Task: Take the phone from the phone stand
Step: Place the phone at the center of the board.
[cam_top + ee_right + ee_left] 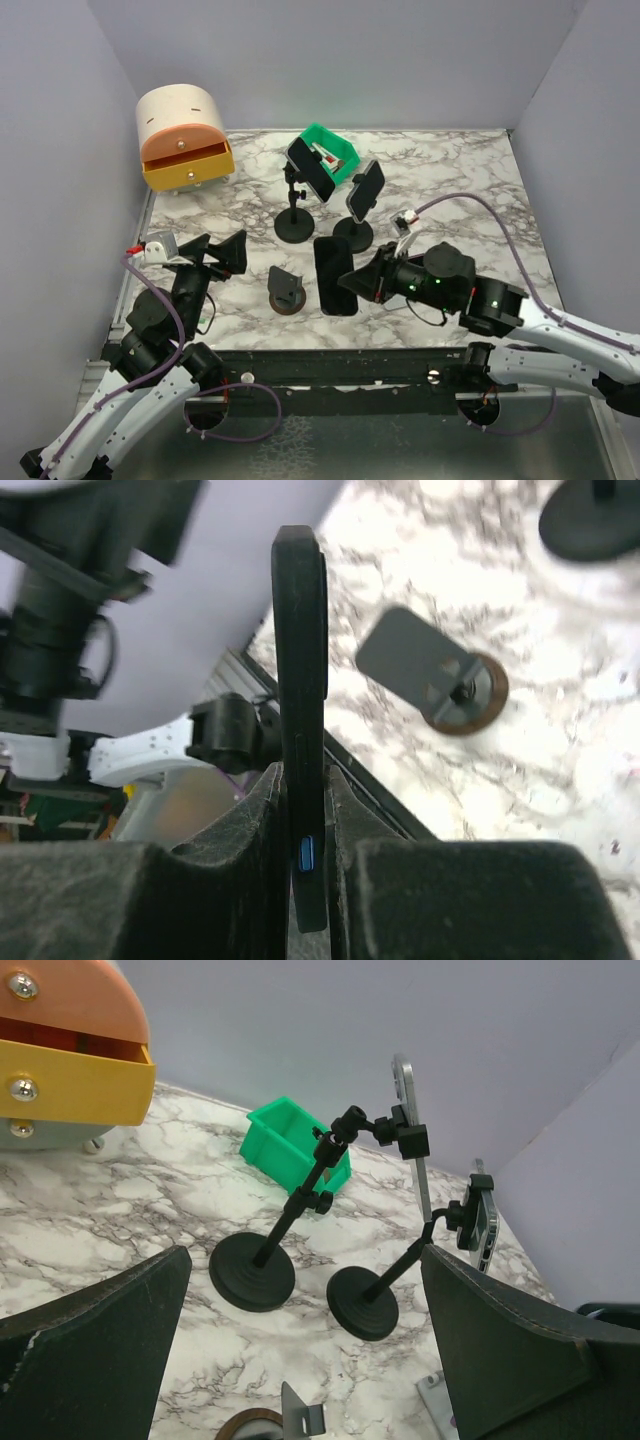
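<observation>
Right hand (308, 810) pinches the phone (300, 660) across its thin body for a firm hold, beside the empty low stand (440, 675); left hand (303, 1260) hangs spread, out of the way.

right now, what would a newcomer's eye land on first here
The black phone pinched in the right gripper, centre of the scene. Behind it, two tall stands each carry a mounted phone, and an orange-and-yellow drawer box sits in the far left corner.
</observation>
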`<state>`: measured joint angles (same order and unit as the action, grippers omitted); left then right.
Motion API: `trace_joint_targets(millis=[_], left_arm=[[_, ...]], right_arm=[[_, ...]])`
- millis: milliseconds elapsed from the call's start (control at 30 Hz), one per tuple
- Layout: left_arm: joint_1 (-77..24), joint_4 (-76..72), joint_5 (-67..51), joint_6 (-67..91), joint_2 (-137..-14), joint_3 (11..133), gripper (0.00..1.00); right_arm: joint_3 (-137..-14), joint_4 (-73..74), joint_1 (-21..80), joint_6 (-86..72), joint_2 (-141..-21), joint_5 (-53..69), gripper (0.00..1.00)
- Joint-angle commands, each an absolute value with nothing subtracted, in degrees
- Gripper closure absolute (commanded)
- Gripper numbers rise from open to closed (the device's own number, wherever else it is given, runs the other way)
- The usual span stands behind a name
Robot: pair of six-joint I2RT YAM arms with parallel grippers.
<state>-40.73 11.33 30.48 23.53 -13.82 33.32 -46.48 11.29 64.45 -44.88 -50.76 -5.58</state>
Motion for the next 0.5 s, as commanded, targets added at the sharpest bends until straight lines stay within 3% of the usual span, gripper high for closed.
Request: trace_joint_targets(millis=[0,300,467], left_arm=[[-40.7,11.7,30.9,23.5,-13.6,33.4,0.03],[-40.7,12.3,31.4,23.2,-13.7,33.4,0.03],[-40.7,12.4,31.0,23.0,-14.5,33.6,0.03]], right_arm=[[-56.7,18.9,64.8,-34.2,-47.6,-11.9,0.99],[-75.4,23.2,62.7,-18.3,-59.9,-30.4,0.99],[-87.2,22.3,45.3,-18.3,-65.6,-17.5,0.99]])
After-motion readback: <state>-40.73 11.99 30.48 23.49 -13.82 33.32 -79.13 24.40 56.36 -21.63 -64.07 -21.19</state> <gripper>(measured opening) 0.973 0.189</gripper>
